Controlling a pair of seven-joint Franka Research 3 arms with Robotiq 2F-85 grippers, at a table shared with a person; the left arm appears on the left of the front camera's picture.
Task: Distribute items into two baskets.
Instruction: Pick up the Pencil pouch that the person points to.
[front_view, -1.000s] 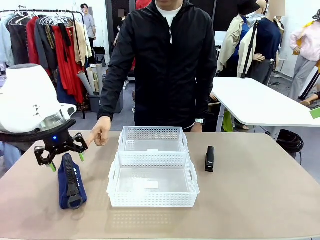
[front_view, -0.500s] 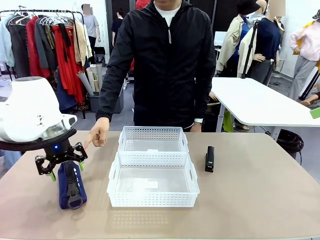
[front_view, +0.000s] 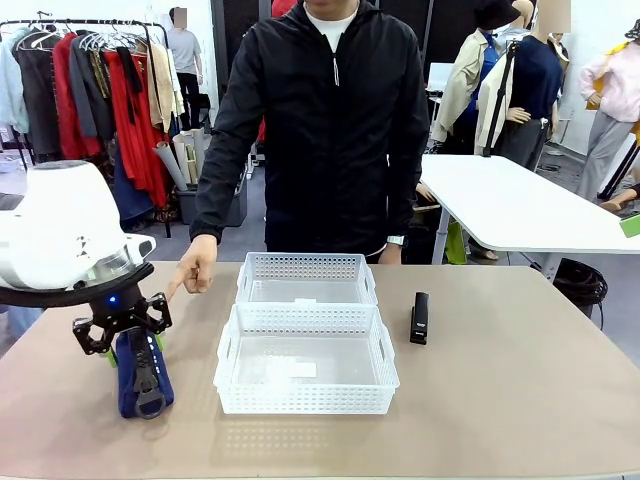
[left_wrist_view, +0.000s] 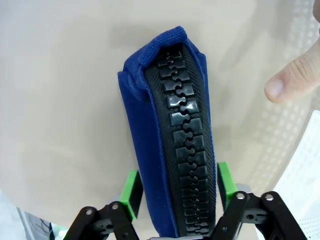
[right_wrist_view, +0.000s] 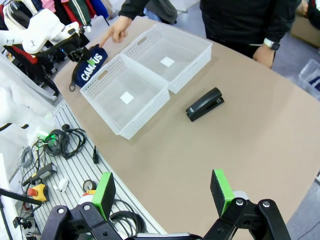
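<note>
Beside pouch (front_view: 140, 368), bare table (front_view: 50, 405) (roomy)

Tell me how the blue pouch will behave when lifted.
The pouch is fabric, so it will probably squash in the left gripper. Straddled near one end, the rest likely droops. Standing zip-up on its narrow edge, it may tip.

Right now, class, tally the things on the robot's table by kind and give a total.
White baskets: 2, near basket and far basket
Navy pouch: 1
Black stapler: 1
Total: 4
</note>
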